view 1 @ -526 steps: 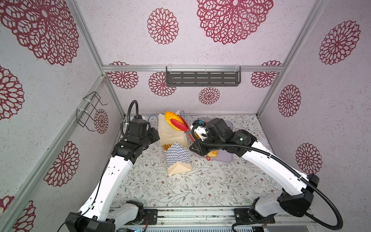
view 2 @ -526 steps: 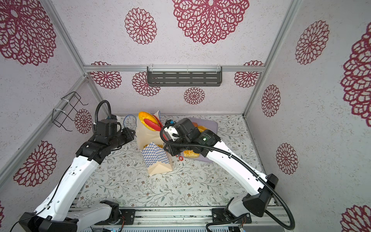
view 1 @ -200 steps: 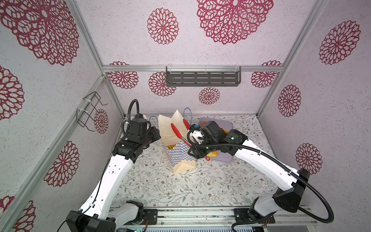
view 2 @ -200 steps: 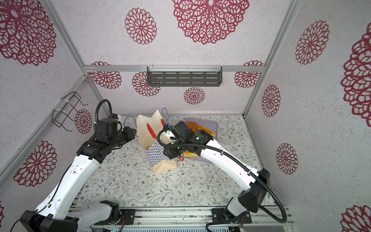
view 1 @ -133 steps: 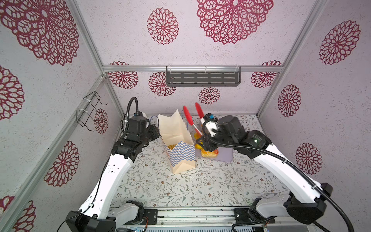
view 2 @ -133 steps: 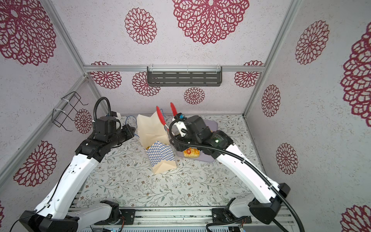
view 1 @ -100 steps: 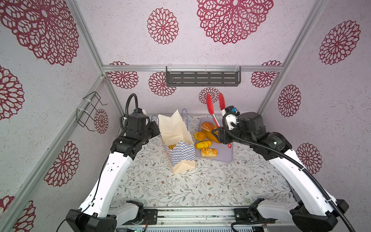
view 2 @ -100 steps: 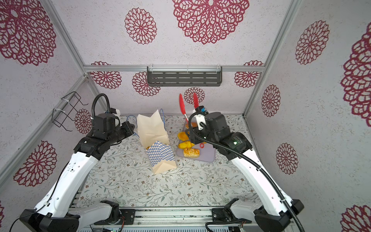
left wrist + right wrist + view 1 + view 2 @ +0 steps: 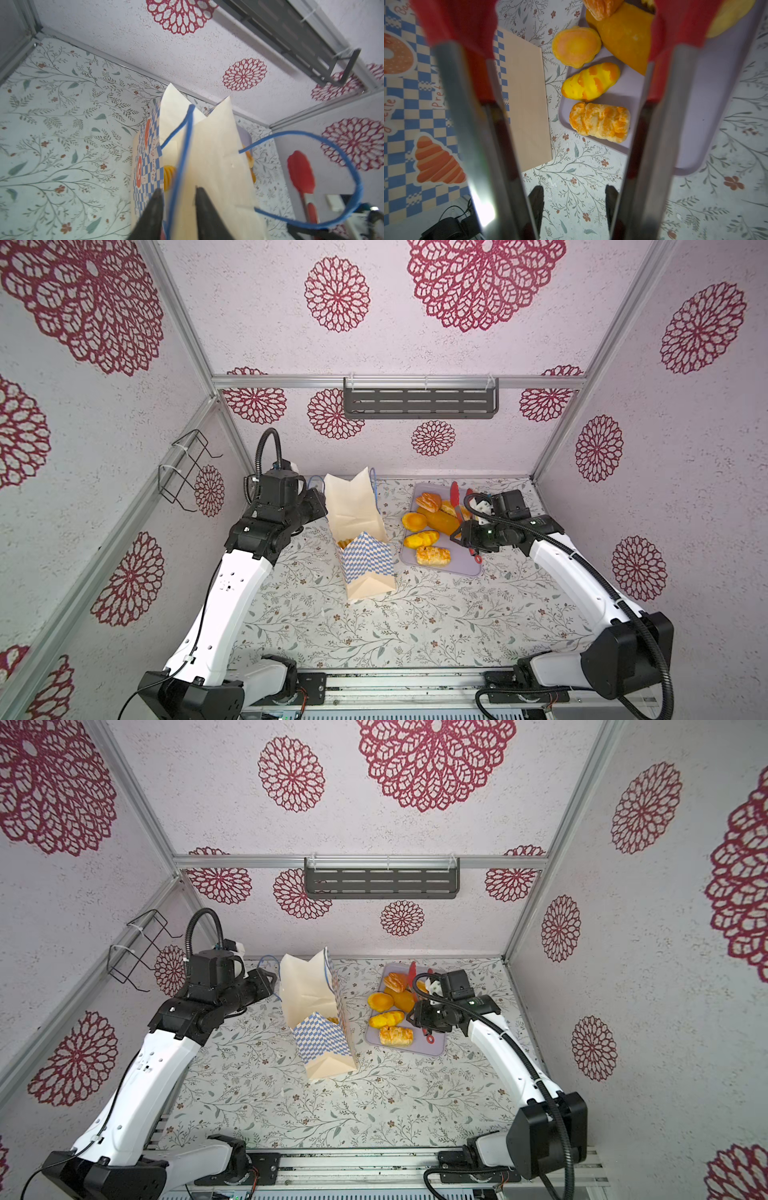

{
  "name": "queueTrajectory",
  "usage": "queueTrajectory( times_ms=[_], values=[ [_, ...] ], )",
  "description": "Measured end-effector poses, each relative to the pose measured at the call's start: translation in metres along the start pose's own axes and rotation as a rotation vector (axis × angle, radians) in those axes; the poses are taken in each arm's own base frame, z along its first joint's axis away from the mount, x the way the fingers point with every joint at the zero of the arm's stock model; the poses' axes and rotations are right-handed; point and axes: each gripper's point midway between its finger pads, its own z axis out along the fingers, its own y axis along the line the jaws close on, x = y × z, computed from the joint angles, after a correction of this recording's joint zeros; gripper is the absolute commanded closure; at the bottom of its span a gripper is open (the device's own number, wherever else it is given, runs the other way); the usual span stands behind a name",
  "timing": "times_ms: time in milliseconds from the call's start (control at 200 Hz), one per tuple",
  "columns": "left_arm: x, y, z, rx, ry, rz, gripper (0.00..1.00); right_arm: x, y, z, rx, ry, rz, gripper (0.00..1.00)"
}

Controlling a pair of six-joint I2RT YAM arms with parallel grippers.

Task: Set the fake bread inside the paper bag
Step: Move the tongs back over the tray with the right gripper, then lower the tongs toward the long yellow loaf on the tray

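1. Paper bag (image 9: 368, 560) stands upright on the table (image 9: 374, 626), left of centre in both top views. Its mouth is open and the cream lining shows; the outside is blue-and-white chequer with orange motifs
2. One ridged yellow piece of fake bread (image 9: 168, 176) lies down inside the bag, visible through the mouth
3. The other pieces sit on a lilac tray (image 9: 457, 568) just right of the bag; tray and bag are apart
4. On the tray, front to back: braided pastry (image 9: 433, 556), yellow loaf (image 9: 422, 538), round bun (image 9: 414, 521) overhanging the tray's left rim, long orange loaf (image 9: 438, 520) beside the bun, croissant-shaped piece (image 9: 429, 502) at the far end. One more piece is mostly hidden behind the tongs
5. Left pincer (image 9: 177, 193) is at the bag's upper rim on its left side, fingers spread. A blue cord handle (image 9: 182, 158) and the paper edge run through the gap; neither finger is seen pressing on them
6. Second cord handle (image 9: 295, 133) loops free on the bag's other side
7. Right pincer (image 9: 573, 199) is above the right part of the tray, clamped on red-tipped tongs (image 9: 455, 497). How its fingers seat on the metal arms is too blurred in the wrist view to tell
8. Tongs tips are spread and empty, over the tray's far end near the long orange loaf; contact with it cannot be told
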Motion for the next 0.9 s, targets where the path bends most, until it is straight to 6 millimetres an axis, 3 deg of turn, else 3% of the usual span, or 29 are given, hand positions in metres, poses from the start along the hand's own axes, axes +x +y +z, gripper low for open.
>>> queueTrajectory(
  times_ms=[230, 415, 540, 716, 901],
  values=[
    [0.004, 0.002, 0.0, 0.004, 0.0, -0.007, 0.23, 0.003, -0.007, 0.027, -0.094, 0.066, 0.12, 0.51],
    [0.009, 0.004, -0.003, 0.01, 0.005, -0.008, 0.2, 0.007, -0.029, 0.024, -0.086, 0.071, 0.191, 0.49],
    [0.007, 0.002, -0.009, 0.02, -0.007, -0.006, 0.17, 0.024, -0.043, 0.02, -0.061, 0.091, 0.222, 0.48],
    [0.006, 0.0, -0.015, 0.022, -0.018, 0.004, 0.15, 0.051, -0.05, 0.013, -0.044, 0.127, 0.244, 0.43],
    [0.012, -0.005, -0.016, 0.026, -0.015, 0.018, 0.15, 0.056, -0.058, 0.014, -0.039, 0.139, 0.266, 0.41]
  ],
)
